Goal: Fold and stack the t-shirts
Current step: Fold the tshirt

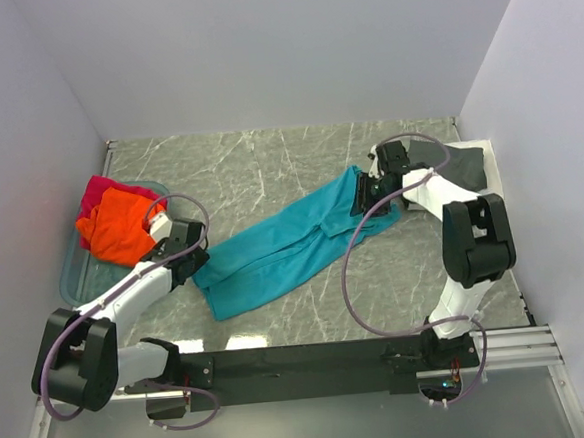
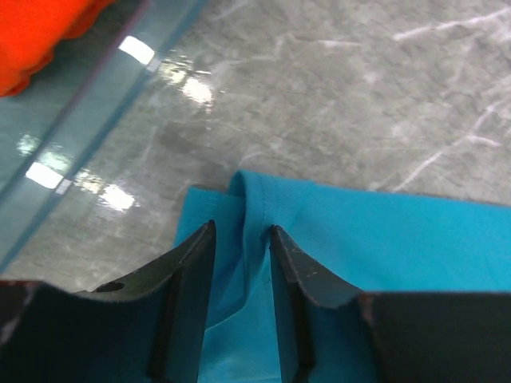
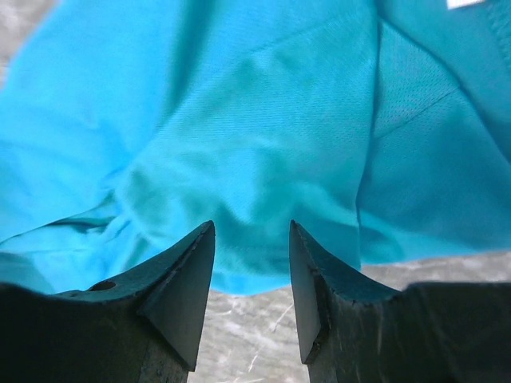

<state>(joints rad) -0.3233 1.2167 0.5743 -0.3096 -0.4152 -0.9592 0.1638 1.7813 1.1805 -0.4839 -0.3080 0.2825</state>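
**Folding well under way: teal shirt stretched between both arms**

At the left, a clear bluish plastic tub (image 1: 69, 280) holds a crumpled orange t-shirt (image 1: 117, 229) and a magenta-red t-shirt (image 1: 97, 190), both unfolded. Just beside it, the left gripper (image 2: 242, 231) is narrowed on a fold at the end of the teal t-shirt (image 1: 275, 255), which lies in a long diagonal band across the grey marbled table (image 1: 268, 161). At its far end, the right gripper (image 3: 251, 227) is slightly parted over the cloth; it pinches none. Far right, a dark grey t-shirt (image 1: 466, 167) lies over a white t-shirt (image 1: 470, 145), seemingly already stacked. Three shirts appear left to fold.
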